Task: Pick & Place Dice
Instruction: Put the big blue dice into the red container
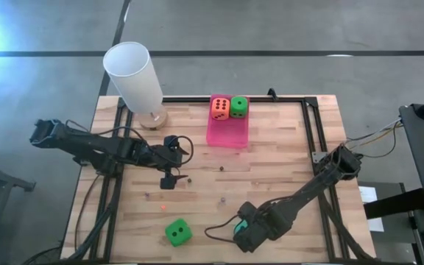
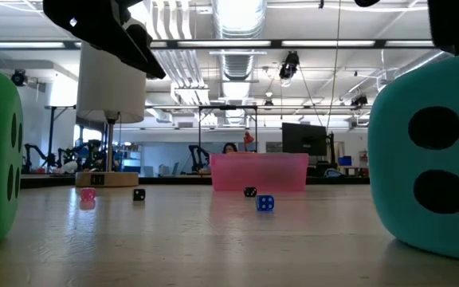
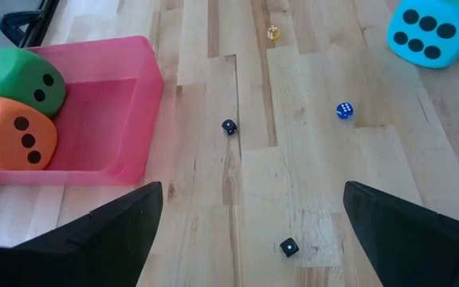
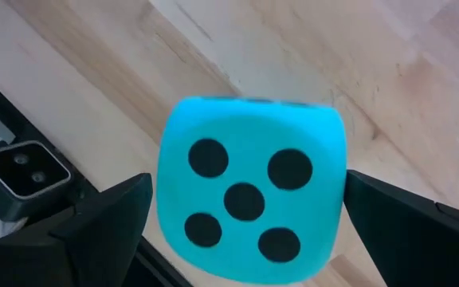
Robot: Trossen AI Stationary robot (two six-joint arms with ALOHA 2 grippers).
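right gripper (image 4: 241,231), fingers spread wide, straddles the teal die (image 4: 249,187) at the desk's (image 1: 285,169) near edge, grasp step pending: closing, then carrying to the pink bin (image 1: 228,132).

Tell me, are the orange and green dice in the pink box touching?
Touching. In the left wrist view, the orange die presses against the green die inside the pink bin, no gap.
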